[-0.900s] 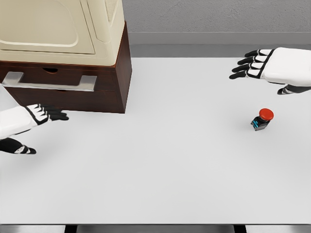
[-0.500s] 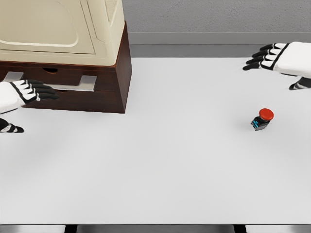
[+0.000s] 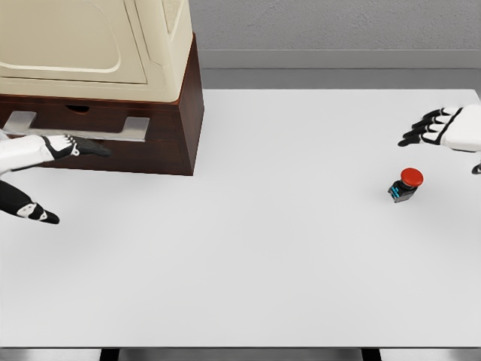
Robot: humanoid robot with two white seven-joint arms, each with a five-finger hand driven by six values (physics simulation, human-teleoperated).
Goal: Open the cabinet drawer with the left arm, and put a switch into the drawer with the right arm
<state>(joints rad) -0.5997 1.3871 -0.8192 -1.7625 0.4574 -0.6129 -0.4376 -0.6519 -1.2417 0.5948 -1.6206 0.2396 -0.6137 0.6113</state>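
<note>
The cabinet [image 3: 184, 113] looks like dark brown wood, smooth with a soft shine. Its drawer handle [image 3: 113, 134] looks like grey metal. The box on top [image 3: 90, 45] is smooth cream plastic. The table [image 3: 263, 263] is plain, matt white.

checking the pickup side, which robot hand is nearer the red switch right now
Right. The right robot hand hovers just above and right of the switch, not touching. The left robot hand is far across the table at the drawer handle.
</note>
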